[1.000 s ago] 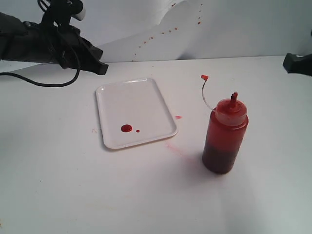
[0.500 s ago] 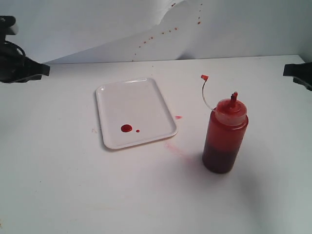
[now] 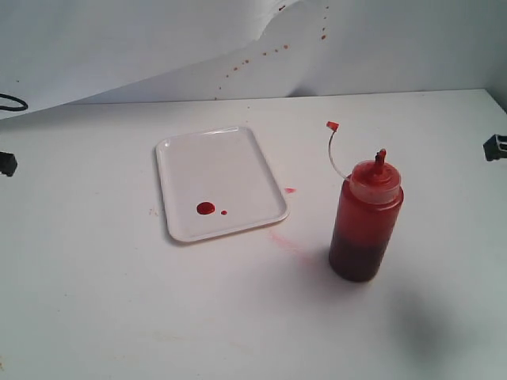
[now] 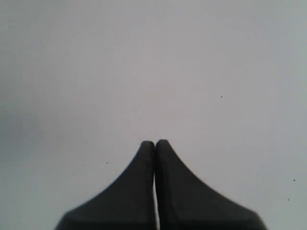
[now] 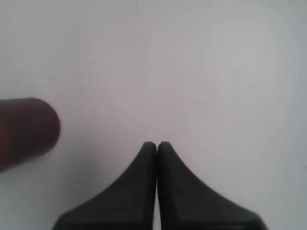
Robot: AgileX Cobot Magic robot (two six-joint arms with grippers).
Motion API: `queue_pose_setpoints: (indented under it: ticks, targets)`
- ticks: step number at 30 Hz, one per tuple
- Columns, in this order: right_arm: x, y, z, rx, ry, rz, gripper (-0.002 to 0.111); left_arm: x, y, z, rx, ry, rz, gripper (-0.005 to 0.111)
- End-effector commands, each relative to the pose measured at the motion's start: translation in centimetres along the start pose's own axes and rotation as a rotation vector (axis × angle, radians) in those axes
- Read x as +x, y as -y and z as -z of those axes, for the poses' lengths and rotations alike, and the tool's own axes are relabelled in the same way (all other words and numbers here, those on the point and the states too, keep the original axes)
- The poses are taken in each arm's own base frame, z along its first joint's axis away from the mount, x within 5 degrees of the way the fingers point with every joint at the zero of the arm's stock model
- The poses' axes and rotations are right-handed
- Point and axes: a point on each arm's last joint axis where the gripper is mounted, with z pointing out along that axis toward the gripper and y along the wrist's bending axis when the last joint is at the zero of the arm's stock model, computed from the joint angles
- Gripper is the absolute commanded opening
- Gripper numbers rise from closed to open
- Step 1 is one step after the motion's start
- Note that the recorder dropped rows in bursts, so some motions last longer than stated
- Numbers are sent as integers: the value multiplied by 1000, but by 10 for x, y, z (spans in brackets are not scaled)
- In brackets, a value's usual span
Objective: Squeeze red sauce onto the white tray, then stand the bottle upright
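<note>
My left gripper (image 4: 155, 142) and right gripper (image 5: 157, 143) are closed and empty; the squeeze bottle (image 3: 366, 222) toward the tabletop's (image 3: 119, 317) right edge looks soft-walled and bottom-heavy, best gripped gently mid-body.

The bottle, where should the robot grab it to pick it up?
Around the middle of the bottle, on its round straight wall, coming in level from the right, where the right hand is. It stands upright, and its nozzle and tethered cap crowd the top and left, so a top grab would likely slip.
</note>
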Motion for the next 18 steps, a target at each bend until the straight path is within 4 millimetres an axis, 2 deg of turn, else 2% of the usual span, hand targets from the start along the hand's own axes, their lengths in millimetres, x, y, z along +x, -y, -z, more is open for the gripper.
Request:
queue_pose_setpoints:
  ticks: [1, 6, 10, 14, 18]
  targets:
    - [6, 4, 2, 30, -72, 11, 0, 13, 3, 21, 52, 74, 27, 0]
    - [19, 7, 8, 66, -109, 72, 0, 40, 5, 40, 63, 186, -39, 0]
    - [33, 1, 33, 78, 21, 99, 0, 63, 3, 80, 83, 326, -26, 0]
    - [44, -19, 34, 102, -37, 183, 0, 87, 0, 112, 88, 406, -12, 0]
    - [51, -24, 44, 104, -28, 199, 0, 105, 6, 116, 136, 457, 10, 0]
